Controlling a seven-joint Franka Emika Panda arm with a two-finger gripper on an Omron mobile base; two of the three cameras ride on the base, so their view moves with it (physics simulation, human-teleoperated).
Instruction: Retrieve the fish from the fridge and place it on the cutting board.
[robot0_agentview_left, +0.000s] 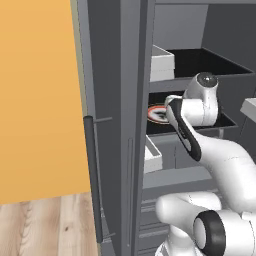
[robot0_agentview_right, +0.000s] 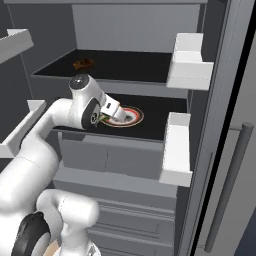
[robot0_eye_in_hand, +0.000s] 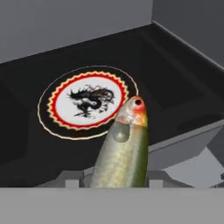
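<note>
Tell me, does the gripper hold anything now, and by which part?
The gripper holds the slim grey-green fish by its tail end; the head points away.

Arm (robot0_agentview_left: 225, 165) is all glossy white shells, chunky and rounded, kinda like fat tubes bolted end to end. Joints are dark: there's a black ring around a light grey cap at the lower right of the left base view, and a dark domed cap up top on the wrist. A long black band runs down one link there. In the right base view, left side, same deal: white segments, a dark round joint disc, black ring at the bottom left.
</note>
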